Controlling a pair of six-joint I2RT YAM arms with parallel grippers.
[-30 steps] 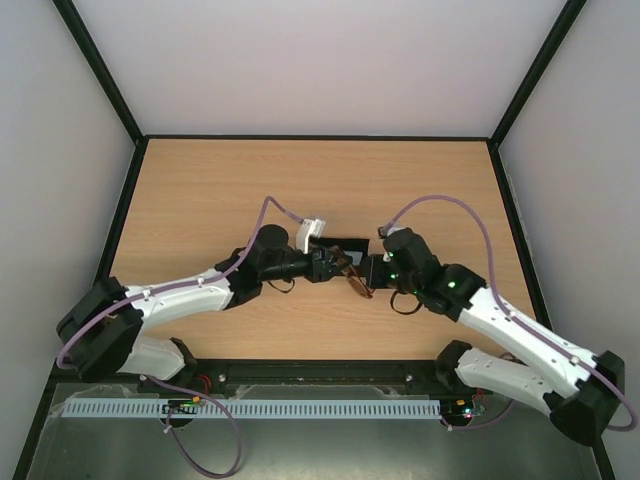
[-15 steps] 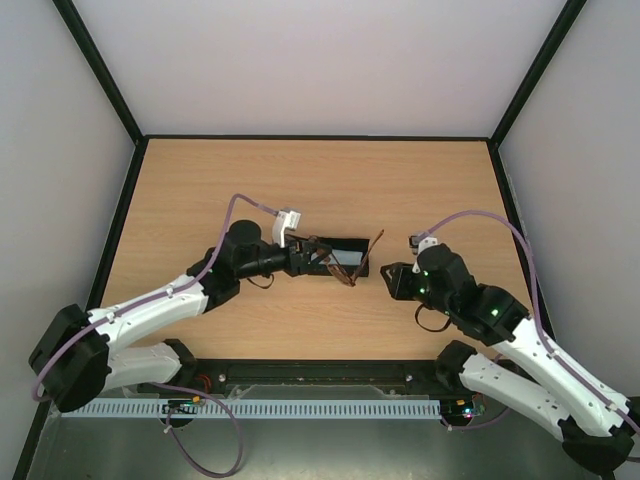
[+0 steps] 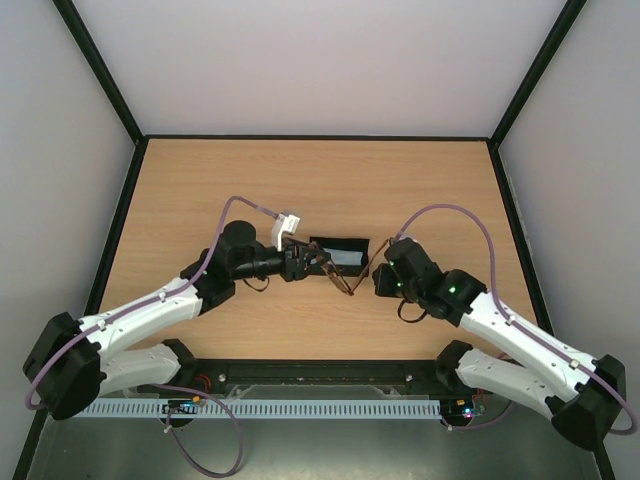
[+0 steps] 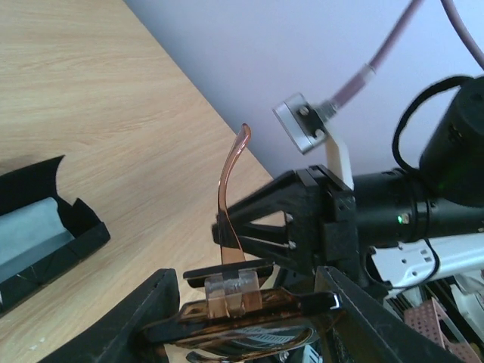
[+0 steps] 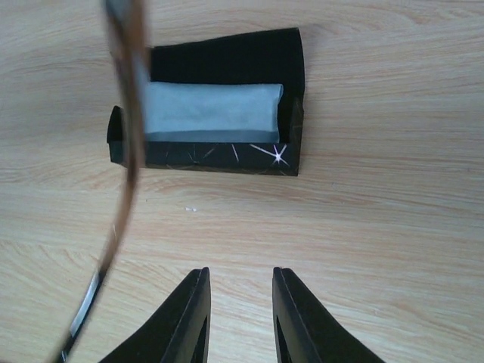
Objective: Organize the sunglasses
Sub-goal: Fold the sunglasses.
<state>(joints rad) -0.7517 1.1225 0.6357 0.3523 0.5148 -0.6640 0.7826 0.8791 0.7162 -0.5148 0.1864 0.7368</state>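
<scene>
Left to right across the counter (image 3: 220,190): the left gripper (image 3: 305,262) is closed on the sunglasses (image 4: 234,296), pinching the amber front frame and apparently holding it off the wood, by the near-left end of the open black case (image 5: 227,155), in which a light blue cloth (image 5: 212,112) lies. One temple arm (image 4: 229,181) stands unfolded, angling away from the frame toward the right gripper (image 5: 239,274), whose fingers (image 5: 193,318) are spread with nothing between them. Handling, as a judgement: the pair looks light, thin-framed and easily bent. The lenses are likely slick and prone to scratching, and the hinges are the weak spot. A safe hold is therefore across the frame front, as the left gripper has it. The free temple is best nudged or pinched lightly along its mid-length, so that it swings about its hinge rather than twisting. Views compared: the overhead camera gives the layout of both arms, case and glasses, and shows the slim temple plainly against the wood. Only the left wrist camera shows the raised temple in profile with the right gripper's open fingers just behind it; whether they touch it cannot be told. Only the right wrist camera shows the case interior and cloth square-on. There the temple is a blurred brown streak at the left, outside the fingers.
</scene>
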